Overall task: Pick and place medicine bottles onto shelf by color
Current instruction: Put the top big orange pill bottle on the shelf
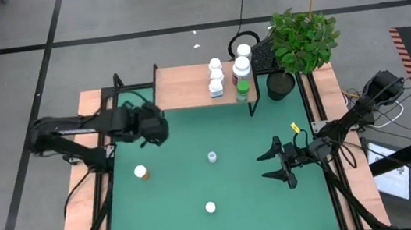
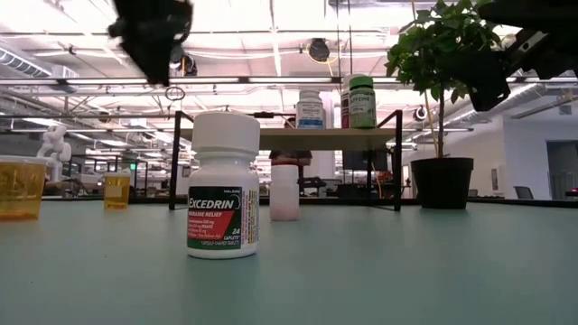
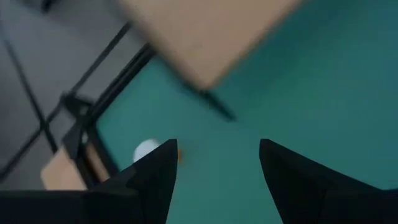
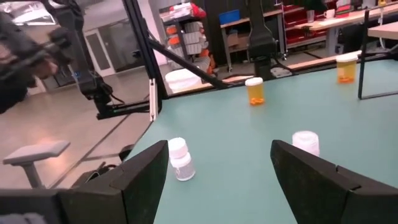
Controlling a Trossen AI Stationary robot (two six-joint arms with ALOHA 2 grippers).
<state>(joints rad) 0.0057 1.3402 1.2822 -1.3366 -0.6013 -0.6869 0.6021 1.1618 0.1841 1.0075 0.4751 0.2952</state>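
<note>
The light-wood shelf (image 1: 186, 87) stands at the table's far side, with several white-capped bottles (image 1: 216, 76) and a green one (image 1: 242, 89) upright at its right end. On the green mat stand an orange bottle (image 1: 141, 171), a small pale bottle (image 1: 212, 157) and a white Excedrin bottle (image 1: 210, 207) (image 2: 223, 185). A second orange bottle (image 4: 346, 67) shows in the right wrist view. My left gripper (image 1: 158, 128) (image 3: 217, 168) is open, up in the air by the shelf's left end. My right gripper (image 1: 264, 167) (image 4: 217, 168) is open, raised at the table's right, pointing left.
A potted plant (image 1: 302, 39) in a black pot (image 1: 281, 84) stands at the shelf's right end. Wooden strips (image 1: 78, 225) and black frame bars edge the mat on both sides. Cables lie off the table's right side.
</note>
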